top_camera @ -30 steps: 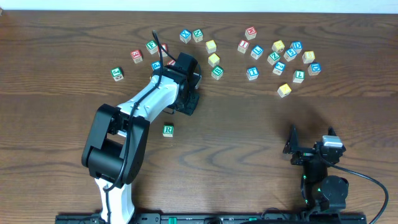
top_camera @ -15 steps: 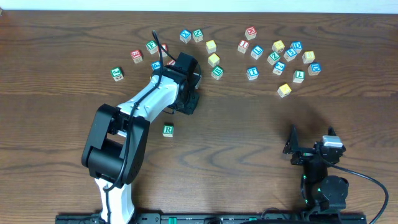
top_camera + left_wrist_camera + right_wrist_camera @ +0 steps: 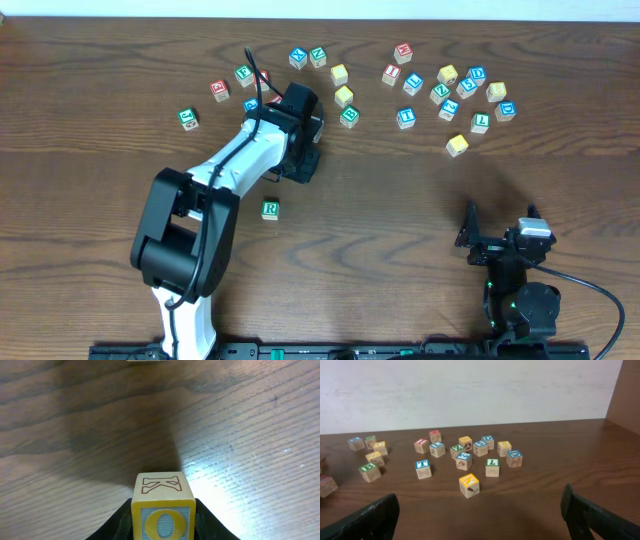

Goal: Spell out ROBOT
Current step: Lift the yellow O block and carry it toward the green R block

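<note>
My left gripper (image 3: 163, 525) is closing on a wooden block (image 3: 163, 510) with a yellow O on blue facing the camera and a K on its top face. In the overhead view the left gripper (image 3: 305, 158) hangs over the table right of centre-left, the block hidden under it. A green R block (image 3: 270, 209) lies alone below it. Several other letter blocks, among them a blue T block (image 3: 405, 117) and a green block (image 3: 349, 116), are scattered along the far side. My right gripper (image 3: 479, 510) is open and empty, parked at the near right (image 3: 497, 240).
A yellow block (image 3: 457, 145) lies apart from the far right cluster, also in the right wrist view (image 3: 469, 485). Red and green blocks (image 3: 219, 88) sit at the far left behind the left arm. The table's far edge meets a white wall.
</note>
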{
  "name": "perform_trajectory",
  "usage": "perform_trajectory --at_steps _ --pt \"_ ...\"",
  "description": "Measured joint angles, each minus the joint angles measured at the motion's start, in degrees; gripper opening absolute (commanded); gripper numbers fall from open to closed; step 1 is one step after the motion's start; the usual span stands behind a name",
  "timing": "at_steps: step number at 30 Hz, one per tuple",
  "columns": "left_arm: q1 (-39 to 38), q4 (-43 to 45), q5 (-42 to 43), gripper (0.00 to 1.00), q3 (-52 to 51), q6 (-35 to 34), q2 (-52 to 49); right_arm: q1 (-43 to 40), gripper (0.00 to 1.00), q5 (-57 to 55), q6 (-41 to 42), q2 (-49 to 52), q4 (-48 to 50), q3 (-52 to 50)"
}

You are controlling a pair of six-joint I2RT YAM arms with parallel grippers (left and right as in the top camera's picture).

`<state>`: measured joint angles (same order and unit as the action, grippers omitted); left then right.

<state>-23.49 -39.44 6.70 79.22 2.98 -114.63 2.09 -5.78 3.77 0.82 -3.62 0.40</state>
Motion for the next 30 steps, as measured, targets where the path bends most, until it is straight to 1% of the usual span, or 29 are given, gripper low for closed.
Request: perform_trajectory --at_steps 6,10,16,17,18,22,30 --pt "0.0 -0.55 -0.7 0.31 0.02 -0.68 6.73 0.0 0.99 0.0 0.0 0.0 -0.02 0.0" --pt "0.0 -1.09 -0.96 0.22 0.61 -3.15 12.39 0.0 0.99 0.0 0.0 0.0 0.0 0.0" --pt "0.0 -4.46 -1.07 0.19 0.76 -7.69 18.8 0.0 0.99 0.0 0.0 0.0 0.0 0.0" --pt "0.0 -5.03 -1.07 0.19 0.76 -8.22 19.37 0.0 0.99 0.0 0.0 0.0 0.0 0.0" --pt "-0.11 -5.66 -1.09 0.15 0.79 -8.76 19.67 0.0 0.99 0.0 0.0 0.0 0.0 0.0" --pt "-1.4 -6.75 -2.67 0.15 0.79 -10.45 19.78 0.0 0.99 0.0 0.0 0.0 0.0 0.0" --pt "-9.97 -6.56 -8.41 0.15 -0.74 -14.84 19.78 0.0 0.99 0.0 0.0 0.0 0.0 0.0"
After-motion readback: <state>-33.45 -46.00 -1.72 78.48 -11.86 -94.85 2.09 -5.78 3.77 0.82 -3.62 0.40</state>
